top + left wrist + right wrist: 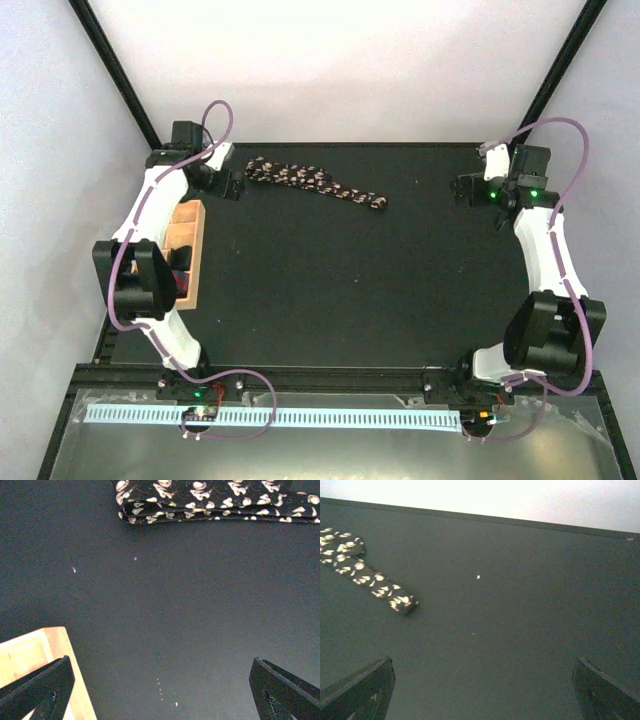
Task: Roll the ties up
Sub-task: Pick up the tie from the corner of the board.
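On matte black table (350, 290), narrow speckled fabric tie (315, 183) — left end effector (160, 665) wide, right end effector (482, 665) wide.

Overhead shot's evenly lit and pretty sharp, but the right wrist view blows out the white wall (520, 495) up top and looks soft, grainy.

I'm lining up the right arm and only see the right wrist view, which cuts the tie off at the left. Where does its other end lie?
Observer: The tie runs left along the far side of the table; that end stops just short of the left gripper.
Operator: Is that gripper free?
Observer: Yes, its jaws stand open, holding nothing.
Operator: Anything else there?
Observer: A wooden tray at the left edge, partly under the left arm.
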